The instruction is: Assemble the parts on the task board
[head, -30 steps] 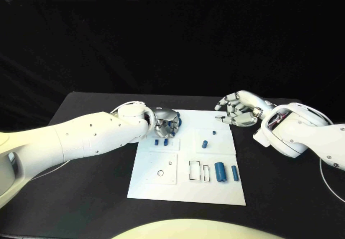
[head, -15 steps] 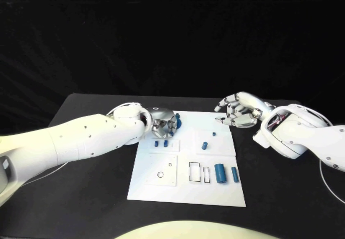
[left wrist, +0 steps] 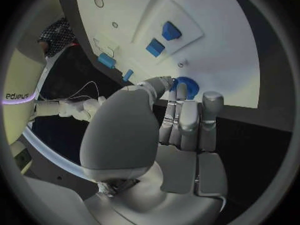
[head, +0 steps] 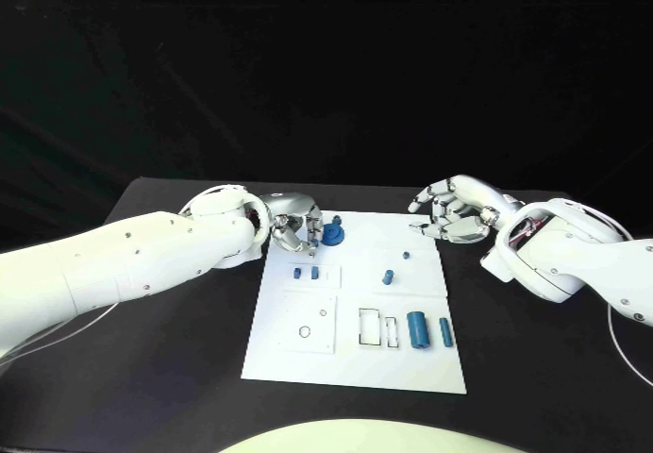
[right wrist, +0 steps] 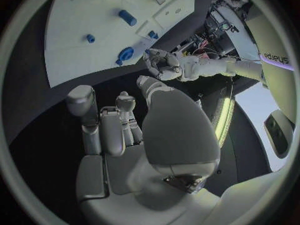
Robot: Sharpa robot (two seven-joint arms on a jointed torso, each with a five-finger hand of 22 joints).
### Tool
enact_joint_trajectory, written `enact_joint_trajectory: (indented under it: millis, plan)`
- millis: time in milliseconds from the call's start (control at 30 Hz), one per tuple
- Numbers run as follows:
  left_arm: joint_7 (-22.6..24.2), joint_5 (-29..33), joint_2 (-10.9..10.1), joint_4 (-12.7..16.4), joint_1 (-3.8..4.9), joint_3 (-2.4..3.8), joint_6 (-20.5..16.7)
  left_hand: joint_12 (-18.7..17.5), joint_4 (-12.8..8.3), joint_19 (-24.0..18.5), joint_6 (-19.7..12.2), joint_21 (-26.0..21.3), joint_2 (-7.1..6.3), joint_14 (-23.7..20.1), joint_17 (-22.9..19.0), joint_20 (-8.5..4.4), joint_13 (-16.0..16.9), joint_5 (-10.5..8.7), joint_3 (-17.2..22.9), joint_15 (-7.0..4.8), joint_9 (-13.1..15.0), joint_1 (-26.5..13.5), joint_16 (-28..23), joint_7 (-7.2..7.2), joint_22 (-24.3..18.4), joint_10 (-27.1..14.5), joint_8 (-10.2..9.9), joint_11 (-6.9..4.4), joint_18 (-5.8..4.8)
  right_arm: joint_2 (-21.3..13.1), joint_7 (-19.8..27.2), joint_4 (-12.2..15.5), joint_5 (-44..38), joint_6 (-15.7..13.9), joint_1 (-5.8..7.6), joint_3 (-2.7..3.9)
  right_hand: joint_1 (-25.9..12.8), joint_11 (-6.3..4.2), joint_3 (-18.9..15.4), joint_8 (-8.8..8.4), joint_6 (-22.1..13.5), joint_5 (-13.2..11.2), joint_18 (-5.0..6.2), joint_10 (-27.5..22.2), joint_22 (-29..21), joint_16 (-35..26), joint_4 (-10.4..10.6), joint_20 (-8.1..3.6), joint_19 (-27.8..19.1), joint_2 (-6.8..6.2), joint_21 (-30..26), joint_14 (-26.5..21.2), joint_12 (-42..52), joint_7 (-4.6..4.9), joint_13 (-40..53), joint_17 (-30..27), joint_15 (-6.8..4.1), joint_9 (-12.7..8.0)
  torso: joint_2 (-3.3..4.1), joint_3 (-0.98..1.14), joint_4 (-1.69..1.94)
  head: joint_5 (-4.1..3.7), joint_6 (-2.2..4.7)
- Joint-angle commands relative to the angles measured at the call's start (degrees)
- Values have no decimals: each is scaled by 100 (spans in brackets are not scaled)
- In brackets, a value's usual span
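task board [head: 357, 349]: white plate lying flat in the middle of the black table [head: 163, 377], long side running near to far.

left hand [head: 293, 232]: placed at the far left corner of the board, fingers curled toward a round blue part [head: 333, 232] seated there. in the left wrist view a small blue piece shows at the fingertips [left wrist: 181, 91], beside that round blue part [left wrist: 187, 87]; whether it is actually gripped cannot be told.

right hand [head: 458, 212]: held off the far right corner of the board, above the table, fingers curled but apart, nothing carried.

step in hand, as judged: moving a small blue piece near the round part at the far left corner. a square, downward approach is advised, with fingertips kept on the small piece so the neighbouring pieces are not knocked; the right hand is best kept clear of the board.

recesses and contents:
- left middle panel: two small blue pegs [head: 305, 273] standing side by side.
- right far panel: one short blue peg [head: 388, 276] and a smaller blue piece [head: 406, 254] beyond it.
- near right: two outlined rectangular slots [head: 370, 324], seemingly unfilled; just to their right a thick blue cylinder [head: 418, 327] and a thin blue rod [head: 445, 329].
- near left panel: a small ring outline [head: 304, 330], nothing seated in it.
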Motion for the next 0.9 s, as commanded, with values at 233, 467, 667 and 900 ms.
enact_joint_trajectory:
  millis: [233,467,667,900]
  plan:
    - [-145,206,-60,-49,-3,-15,274,-27,-29,46,28,26,-2,41,-7,9,-8,-21,-18,-8,-7,-53,35,-2,11,42,-35,-16,-47,7,45,-11,-17,56,-4,0,-40,-3,35,26,-40,35,78,-1,-5,-12,3,-8,-38,-19,-14,89,2,4,6,-5,-37,-9,9,-4,-9,25,-8]
    - [-129,208,-6,-120,-36,-44,313,-36,-28,46,32,26,-7,42,-8,10,-11,-23,-22,-8,-10,-61,35,-3,11,47,-41,-16,-48,12,46,-9,-17,54,-5,0,-40,-3,35,26,-40,35,78,-1,-5,-12,3,-8,-38,-19,-14,89,2,4,6,-5,-37,-9,13,-7,-16,38,-22]
    - [-114,207,34,-155,-58,-51,318,-36,-28,46,32,26,-7,42,-8,10,-11,-23,-22,-8,-10,-61,35,-3,11,47,-41,-16,-48,14,45,-6,-17,54,-5,0,-40,-3,35,26,-40,35,78,-1,-5,-12,3,-8,-38,-19,-14,89,2,4,6,-5,-37,-9,9,-1,-17,40,-27]
    - [-85,207,57,-174,-78,-55,316,-36,-28,46,32,26,-7,42,-8,10,-11,-23,-22,-8,-10,-61,35,-3,11,47,-41,-16,-48,16,44,-4,-17,53,-5,0,-40,-3,35,26,-40,35,78,-1,-5,-12,3,-8,-38,-19,-14,89,2,4,6,-5,-37,-9,8,-5,-13,29,-40]
